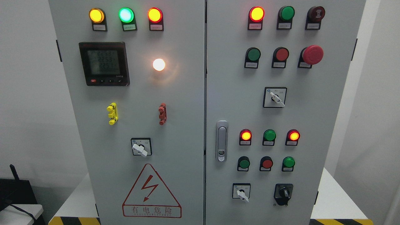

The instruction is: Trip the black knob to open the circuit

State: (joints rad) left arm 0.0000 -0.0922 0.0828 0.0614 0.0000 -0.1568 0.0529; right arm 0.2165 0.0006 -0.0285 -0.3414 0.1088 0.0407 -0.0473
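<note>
Straight ahead stands the grey control cabinet (175, 125), two doors filling most of what I can see. On its left door sits a digital meter (104, 63), with a red-edged warning triangle (151, 192) lower down. Low on the right door, near the bottom right corner, is the black knob (283, 192). Neither robot hand shows, so their state can't be told.

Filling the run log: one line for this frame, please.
stage: pre-reach | target: black knob, lower right of cabinet door, untouched | hands: none in view | lamps: lit on both doors
</note>
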